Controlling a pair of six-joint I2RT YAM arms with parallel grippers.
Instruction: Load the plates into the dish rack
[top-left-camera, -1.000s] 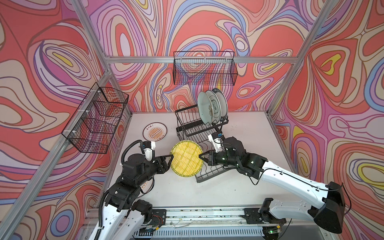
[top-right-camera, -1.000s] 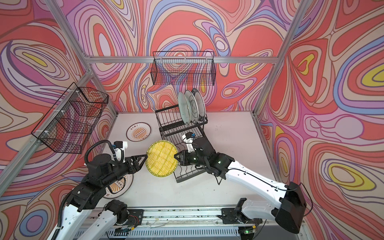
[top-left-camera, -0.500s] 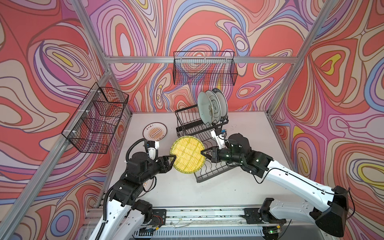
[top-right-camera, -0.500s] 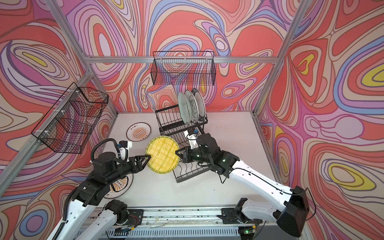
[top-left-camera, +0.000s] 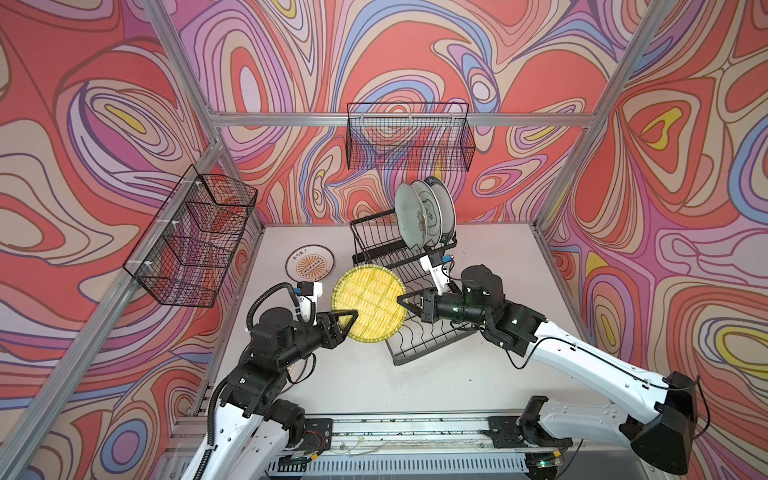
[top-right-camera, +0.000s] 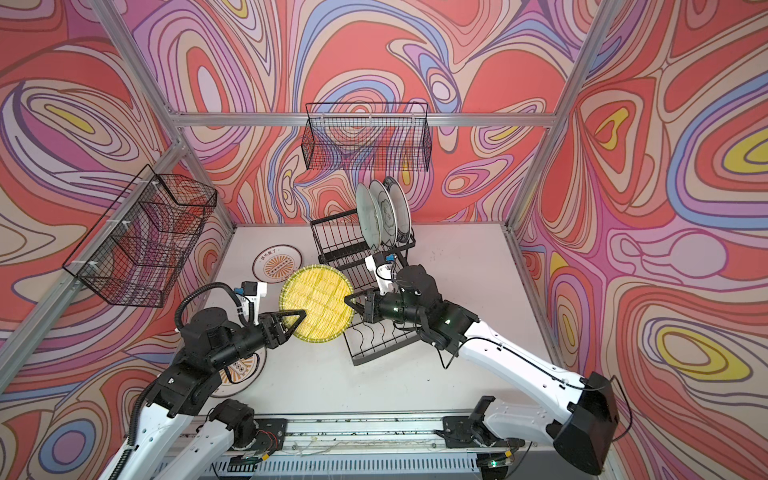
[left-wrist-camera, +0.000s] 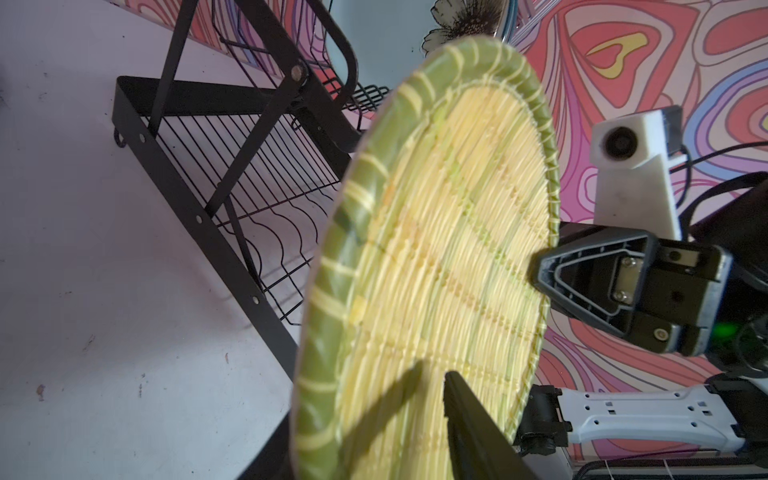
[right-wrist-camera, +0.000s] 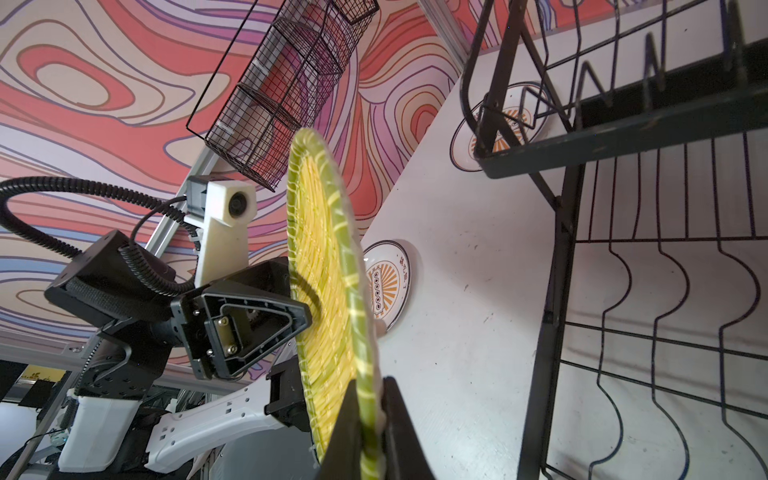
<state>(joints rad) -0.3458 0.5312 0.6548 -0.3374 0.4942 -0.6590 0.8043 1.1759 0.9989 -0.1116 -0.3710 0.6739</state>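
A yellow woven-look plate (top-left-camera: 369, 303) (top-right-camera: 318, 305) (left-wrist-camera: 436, 249) stands on edge in the air, just left of the black wire dish rack (top-left-camera: 432, 336) (top-right-camera: 374, 336). My right gripper (top-left-camera: 402, 300) (right-wrist-camera: 370, 386) is shut on the plate's right rim. On the lower left rim my left gripper (top-left-camera: 347, 318) (left-wrist-camera: 365, 415) is open; its jaws straddle the rim, the near finger off the face. Three plates (top-left-camera: 424, 216) (top-right-camera: 382, 216) stand in the raised tier. One sunburst plate (top-left-camera: 309, 262) lies flat on the table. Another sunburst plate (top-right-camera: 241, 372) lies under my left arm.
Fine-mesh black baskets hang on the left wall (top-left-camera: 195, 241) and the back wall (top-left-camera: 409, 137). Aluminium frame posts run along the table's edges. The rack's low wavy-wire tray (right-wrist-camera: 665, 332) lies beside the held plate.
The yellow plate has risen a little and shifted slightly left, away from the rack, with my right gripper. My left gripper has stayed near the lower rim, and its jaws have narrowed somewhat.
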